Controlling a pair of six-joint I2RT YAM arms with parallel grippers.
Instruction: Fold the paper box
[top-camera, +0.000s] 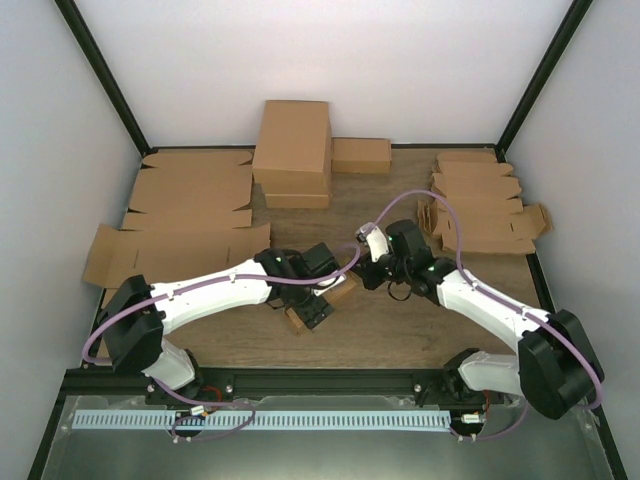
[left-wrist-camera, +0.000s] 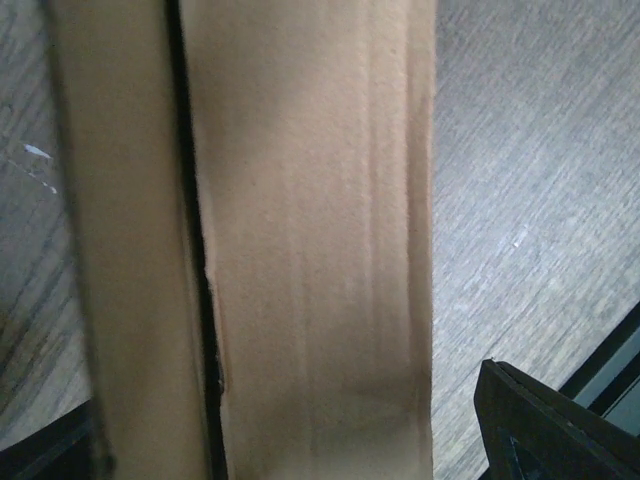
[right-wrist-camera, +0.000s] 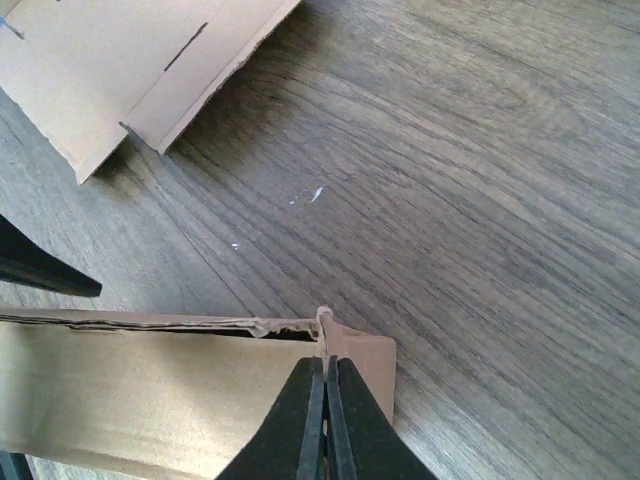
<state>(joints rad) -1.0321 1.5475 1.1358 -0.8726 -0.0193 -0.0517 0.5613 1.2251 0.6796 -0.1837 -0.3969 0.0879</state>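
The paper box (top-camera: 340, 292) lies on the worktop (top-camera: 420, 320) just short of the middle, towards 6 o'clock, with both arms on it. The left arm reaches in from 8 o'clock, and the left hand (top-camera: 313, 305) sits right over the box. From its wrist, the brown card (left-wrist-camera: 310, 250) fills the view, with a dark seam running down between two panels. One finger (left-wrist-camera: 545, 430) stands off to the side with bare wood between it and the card, so that hand is apart, straddling the box without gripping it.

From 4 o'clock comes the right hand (top-camera: 366, 278). Its two fingers are pressed tight together (right-wrist-camera: 325, 385), tips down on the end of the box (right-wrist-camera: 150, 390), where a thin lip of card stands up. Whether that lip is pinched, I can't tell.

Finished boxes are stacked at 12 o'clock (top-camera: 292, 150), with flat blanks at 9 o'clock (top-camera: 190, 200) and at 2 o'clock (top-camera: 480, 205).
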